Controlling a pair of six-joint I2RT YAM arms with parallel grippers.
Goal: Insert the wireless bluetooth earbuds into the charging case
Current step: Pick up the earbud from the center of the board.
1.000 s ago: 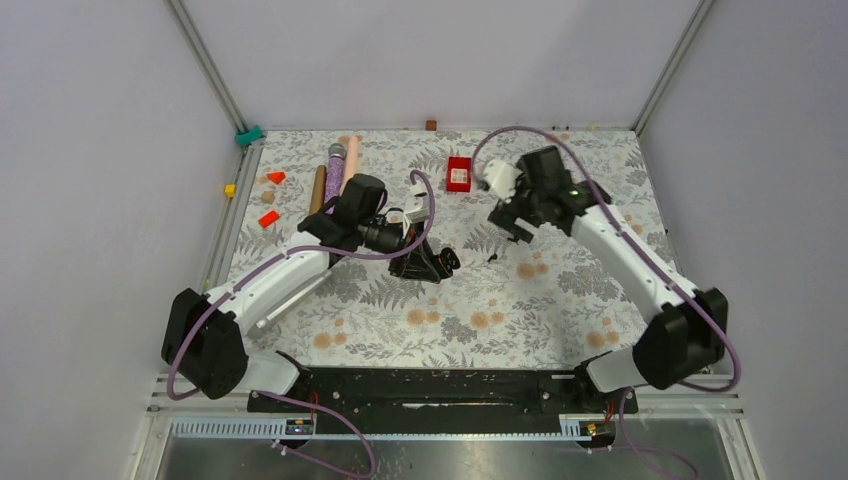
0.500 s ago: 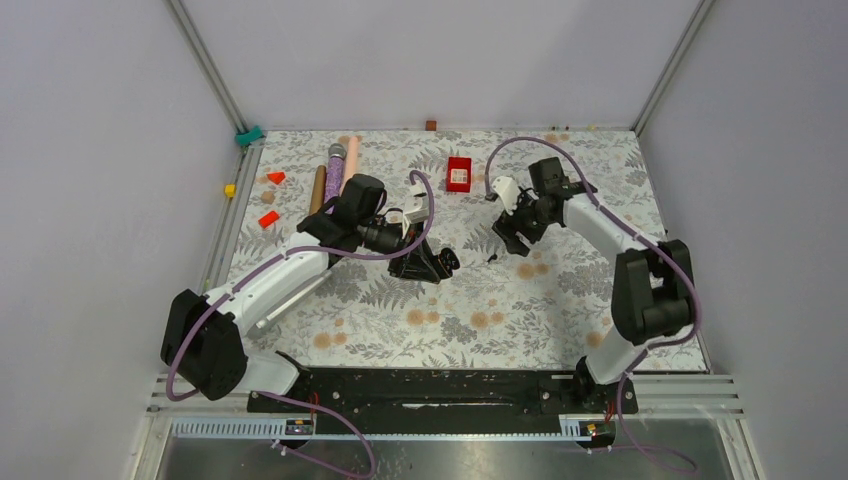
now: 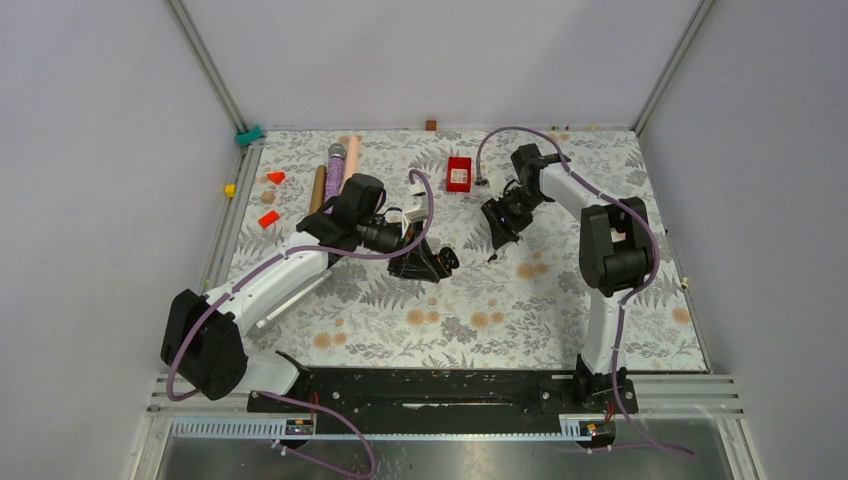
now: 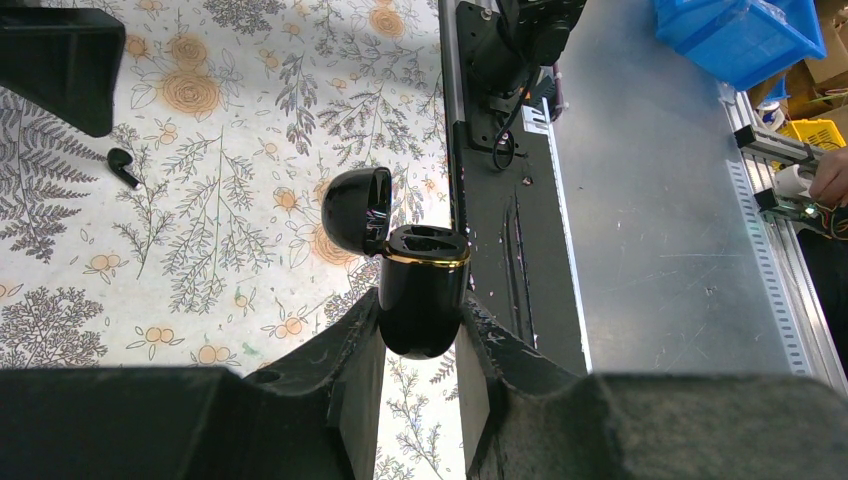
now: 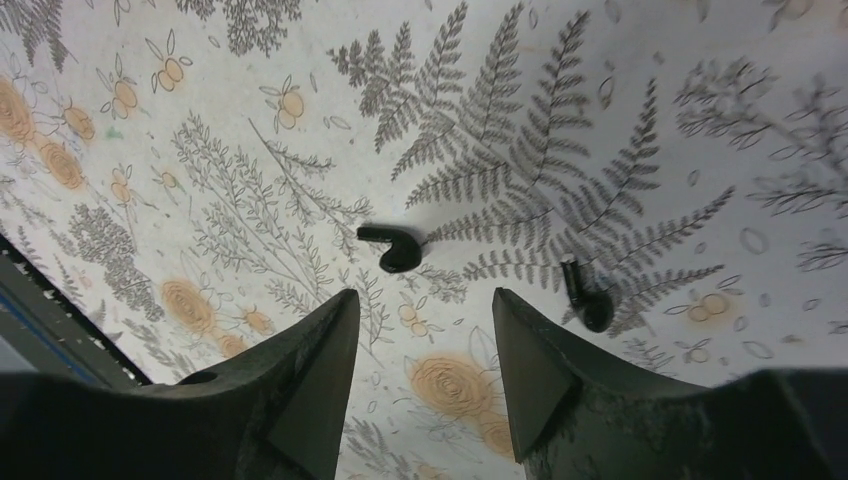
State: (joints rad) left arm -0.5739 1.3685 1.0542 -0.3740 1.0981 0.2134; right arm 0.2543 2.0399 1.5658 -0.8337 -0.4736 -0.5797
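Note:
My left gripper [image 4: 420, 315] is shut on a glossy black charging case [image 4: 424, 275] with a gold rim, held on its side with its lid hinged open. From above, the left gripper [image 3: 428, 262] hovers over the mat's middle with the case [image 3: 446, 260] at its tip. Two black earbuds [image 5: 392, 248] [image 5: 588, 302] lie on the floral mat. My right gripper [image 5: 425, 305] is open just above the mat. One earbud is just beyond its fingertips and the other lies beside its right finger. In the left wrist view one black earbud [image 4: 122, 166] lies on the mat. Whitish earbuds are out of view.
A red box [image 3: 459, 172] sits at the back centre. A purple microphone [image 3: 335, 168], a pink cylinder [image 3: 350, 158] and a brown rod [image 3: 317, 188] lie at the back left, with red blocks [image 3: 276, 177] [image 3: 268, 219] nearby. The black base rail [image 3: 430, 388] runs along the near edge.
The right arm has folded and swung its wrist left and down toward the mat, and its jaws have narrowed. The left arm and the case have stayed put.

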